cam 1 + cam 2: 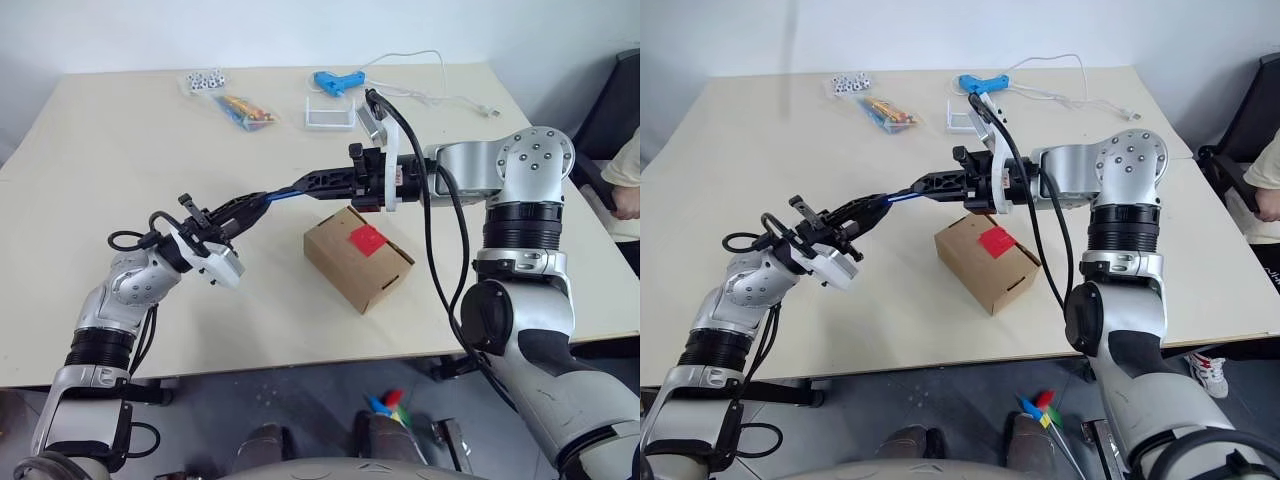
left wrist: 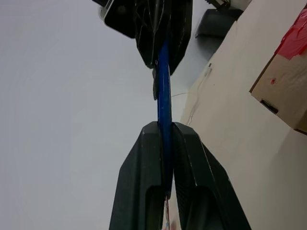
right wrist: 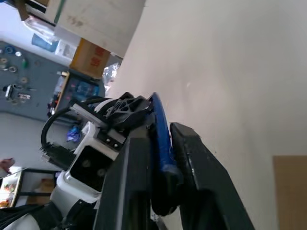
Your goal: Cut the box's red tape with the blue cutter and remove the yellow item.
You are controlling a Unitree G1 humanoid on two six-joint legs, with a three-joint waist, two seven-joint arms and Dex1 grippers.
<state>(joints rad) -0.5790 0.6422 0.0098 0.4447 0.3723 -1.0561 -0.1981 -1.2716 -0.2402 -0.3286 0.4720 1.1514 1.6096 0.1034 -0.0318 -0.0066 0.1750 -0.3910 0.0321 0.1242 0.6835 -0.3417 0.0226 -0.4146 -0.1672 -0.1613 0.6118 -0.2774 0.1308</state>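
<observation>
The left gripper point(image 1: 243, 209) is clamped tight on one end of the blue cutter point(image 1: 281, 195), held in the air above the table point(image 1: 120, 160). The right gripper point(image 1: 305, 185) pinches the cutter's other end. The box point(image 1: 357, 258) with its red tape point(image 1: 367, 238) sits on the table just below them.

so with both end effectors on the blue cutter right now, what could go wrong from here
1. The left end effector and right end effector each pinch an end of the blue cutter; a mistimed release could drop it onto the table.
2. The right fingers look only partly closed, so the cutter may twist.
3. The box lies loose and could slide when cut.
</observation>
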